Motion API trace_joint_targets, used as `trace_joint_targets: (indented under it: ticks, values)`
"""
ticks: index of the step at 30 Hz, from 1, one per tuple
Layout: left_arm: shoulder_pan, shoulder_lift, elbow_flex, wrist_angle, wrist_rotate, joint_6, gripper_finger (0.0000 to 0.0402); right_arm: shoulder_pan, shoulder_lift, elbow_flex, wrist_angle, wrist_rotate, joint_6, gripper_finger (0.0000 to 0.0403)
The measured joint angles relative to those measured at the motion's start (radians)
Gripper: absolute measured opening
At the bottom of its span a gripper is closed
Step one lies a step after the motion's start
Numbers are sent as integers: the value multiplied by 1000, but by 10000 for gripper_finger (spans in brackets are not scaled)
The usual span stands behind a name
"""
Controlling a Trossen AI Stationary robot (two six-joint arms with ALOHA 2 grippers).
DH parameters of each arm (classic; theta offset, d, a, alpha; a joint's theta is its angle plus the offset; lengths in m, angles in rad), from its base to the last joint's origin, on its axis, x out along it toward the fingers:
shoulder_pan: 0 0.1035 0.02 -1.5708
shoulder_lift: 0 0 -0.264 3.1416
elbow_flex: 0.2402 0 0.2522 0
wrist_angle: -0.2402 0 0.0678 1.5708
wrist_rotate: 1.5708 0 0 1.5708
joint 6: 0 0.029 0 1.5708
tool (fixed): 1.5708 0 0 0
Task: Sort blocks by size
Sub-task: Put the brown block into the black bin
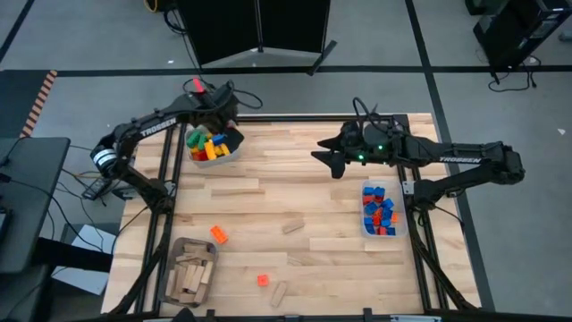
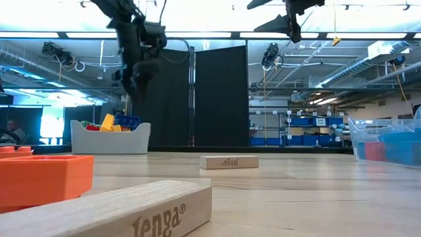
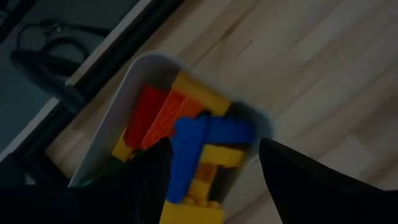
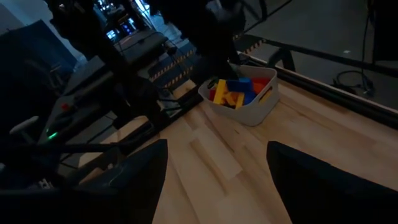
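Overhead, the left hand (image 3: pixel 211 180) hangs spread above the grey bin (image 1: pixel 213 154); the right hand (image 4: pixel 217 180) waits, spread.

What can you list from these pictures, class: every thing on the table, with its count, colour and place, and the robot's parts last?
White plastic bin: one, far left corner of the table, piled with yellow, blue, red, orange and green studded bricks.
Clear plastic bin: one, right edge, filled with blue and red studded bricks.
Grey tray: one, near left corner, holding a heap of tan wooden blocks.
Loose orange studded bricks: two, one beside the tray, one near the front edge.
Loose tan wooden blocks: two, mid-table and front.
Wooden table: one, light planks.
Left gripper: open, empty, above the white bin.
Right gripper: open, empty, raised over the far middle.
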Motion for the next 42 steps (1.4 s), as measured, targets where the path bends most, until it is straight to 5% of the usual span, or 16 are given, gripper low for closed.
trace_joint_targets:
  ticks: [14,22,30,38,42]
  values:
    - [-296,-236,95,-21,-24,-267,250,70,49,0,0,-15,-132,285]
    - [-633,-376,6,5,-354,-570,250,116,158,0,47,-55,-282,281]
    - [-930,-398,-136,29,-375,-727,250,190,266,37,66,-90,-418,284]
    - [-1076,-395,-276,217,-401,-650,250,257,491,297,-216,-91,-516,273]
    - [-1098,-398,-353,398,-310,-552,250,280,601,403,-369,-91,-550,267]
